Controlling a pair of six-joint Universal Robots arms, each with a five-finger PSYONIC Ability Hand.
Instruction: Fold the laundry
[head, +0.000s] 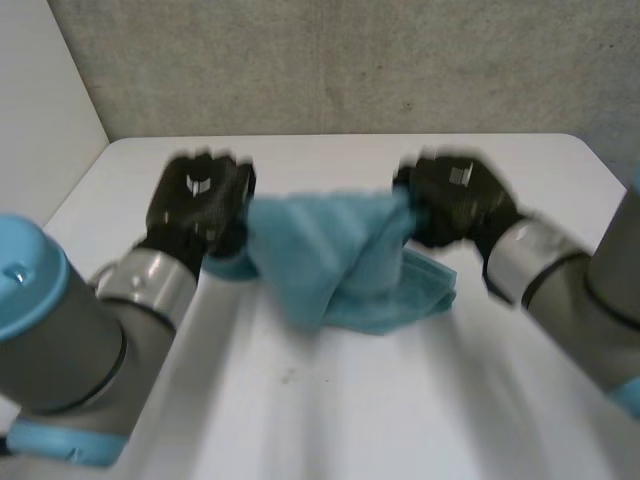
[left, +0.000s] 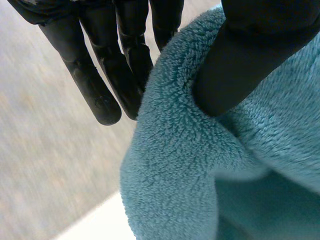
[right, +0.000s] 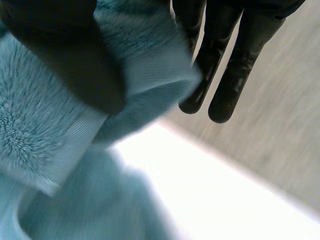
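Note:
A fluffy teal towel (head: 330, 250) hangs bunched between my two hands above the white table (head: 350, 410), its lower folds resting on the tabletop. My left hand (head: 200, 205) grips the towel's left end; in the left wrist view its thumb (left: 250, 60) presses into the towel (left: 190, 165), while the outer fingers (left: 100, 85) stand straight beside the cloth. My right hand (head: 455, 200) holds the right end. There the thumb (right: 65, 55) pins the towel's hemmed edge (right: 65, 145) and two fingers (right: 225, 75) stay straight next to it.
A grey wall (head: 350, 60) rises behind the table's far edge. A white panel (head: 40, 90) stands at the far left. Bare tabletop lies in front of the towel and on both sides.

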